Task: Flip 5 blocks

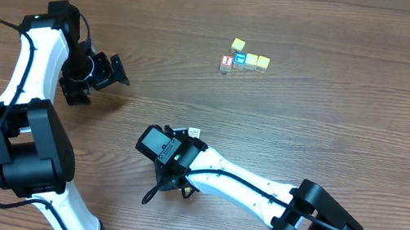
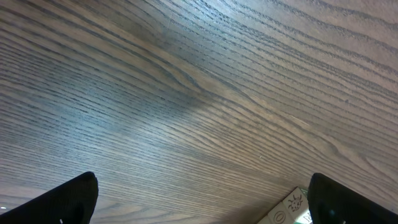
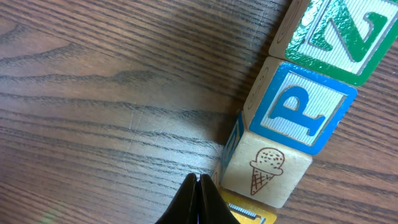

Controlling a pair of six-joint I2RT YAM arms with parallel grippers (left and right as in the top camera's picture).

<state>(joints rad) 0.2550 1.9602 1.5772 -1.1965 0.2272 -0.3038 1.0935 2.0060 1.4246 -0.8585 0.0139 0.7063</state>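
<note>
Ahead of the closed right gripper (image 3: 199,198) and on its left side in the wrist view, bare table (image 3: 93,93) is found, free for passage. On its other side the way is barred by a row of touching cubes: the ice-cream block (image 3: 267,168) just beside the tips, then the blue P block (image 3: 305,109) and the green Z block (image 3: 339,31). Between the wide-spread fingers of the left gripper (image 2: 200,199) and ahead of them, mostly bare wood is seen, with blocks at the bottom edge by the right finger.

Green Z block (image 3: 339,31), blue P block (image 3: 305,109) and ice-cream block (image 3: 267,171) touch in a row. The last sits just right of the right gripper (image 3: 198,186), jaws closed.
</note>
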